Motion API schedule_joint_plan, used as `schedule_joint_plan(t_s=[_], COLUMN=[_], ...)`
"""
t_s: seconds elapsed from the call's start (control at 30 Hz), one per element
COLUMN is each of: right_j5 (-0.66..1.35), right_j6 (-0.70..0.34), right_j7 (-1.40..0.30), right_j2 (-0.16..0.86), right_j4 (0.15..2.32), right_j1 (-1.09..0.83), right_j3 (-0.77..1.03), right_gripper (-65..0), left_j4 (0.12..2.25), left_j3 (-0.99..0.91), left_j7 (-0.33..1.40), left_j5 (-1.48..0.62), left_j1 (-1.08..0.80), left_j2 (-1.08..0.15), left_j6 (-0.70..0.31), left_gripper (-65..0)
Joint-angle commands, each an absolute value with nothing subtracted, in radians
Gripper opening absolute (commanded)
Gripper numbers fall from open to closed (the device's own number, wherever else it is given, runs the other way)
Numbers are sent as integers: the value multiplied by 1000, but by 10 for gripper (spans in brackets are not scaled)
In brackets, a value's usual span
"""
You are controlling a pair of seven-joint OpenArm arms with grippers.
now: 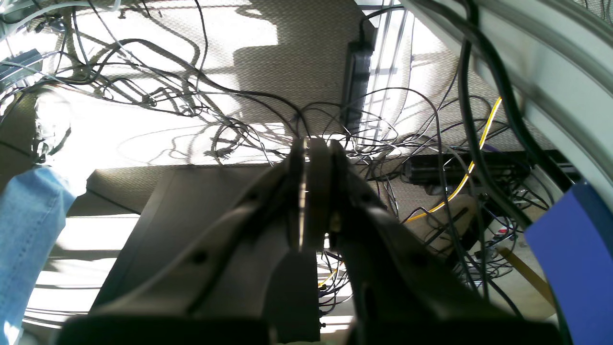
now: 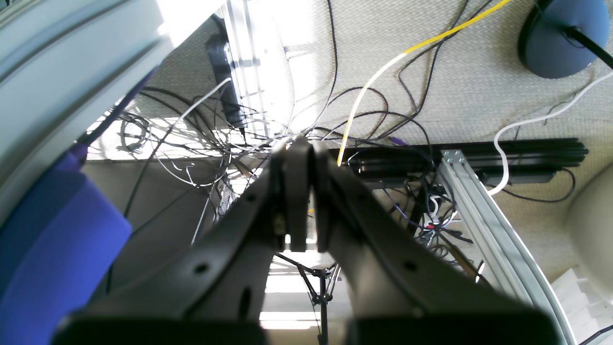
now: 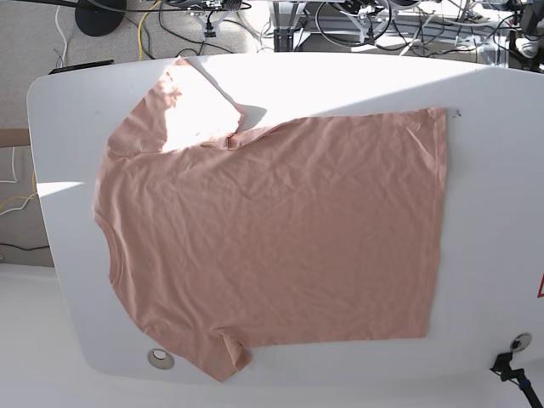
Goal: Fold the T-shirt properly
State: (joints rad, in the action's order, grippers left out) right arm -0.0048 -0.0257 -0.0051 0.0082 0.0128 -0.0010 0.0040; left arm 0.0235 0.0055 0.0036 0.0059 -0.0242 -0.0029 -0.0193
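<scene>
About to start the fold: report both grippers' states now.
Left gripper: closed, holding nothing.
Right gripper: closed, holding nothing.
T-shirt lies spread flat on the table, untouched.

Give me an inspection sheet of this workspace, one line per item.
Surface: white table, partly sunlit.
Job's things: T-shirt spread flat and unfolded, neckline toward the base view's left, hem toward its right.
Clutter: small round fitting near the table's front edge; another with a black bracket at the front right.
Grippers: left gripper and right gripper both shut, holding nothing, off the table and facing the floor.
Cables: tangled black cables and a yellow cable on the carpet.
Surroundings: aluminium frame rail, blue chair, a person's jeans leg.
</scene>
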Motion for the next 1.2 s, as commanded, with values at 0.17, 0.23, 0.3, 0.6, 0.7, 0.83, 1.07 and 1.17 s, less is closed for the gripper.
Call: schedule_joint_plan(t_s=[0.17, 0.23, 0.3, 0.6, 0.7, 0.83, 1.07, 1.17], right_j5=[-16, -18, -19, -26, -23, -24, -30, -30], right_j6=[-30, -30, -27, -26, -23, -22, -22, -22], right_j7=[-15, -15, -11, -10, -10, -11, -4, -4], right_j2=[10, 8, 9, 11, 10, 10, 15, 16], right_j4=[17, 15, 15, 14, 16, 11, 28, 30], right_j1=[-2, -2, -1, -4, -7, -9, -12, -12], right_j3=[6, 9, 7, 4, 5, 4, 13, 15], right_gripper=[-639, -639, -637, -635, -633, -634, -636, -636], left_j4=[27, 24, 23, 37, 35, 39, 47, 53], left_j3=[4, 6, 4, 12, 10, 10, 5, 5], left_j7=[5, 2, 3, 12, 2, 1, 7, 7], left_j5=[9, 8, 5, 4, 7, 6, 5, 5], left_j1=[-28, -26, -26, -31, -32, -34, -51, -62], left_j2=[-3, -2, -2, -4, -4, -7, -8, -8], left_j6=[-23, -20, -21, -17, -15, -17, -22, -22], left_gripper=[-646, -646, -646, -646, -608, -576, -567, -526])
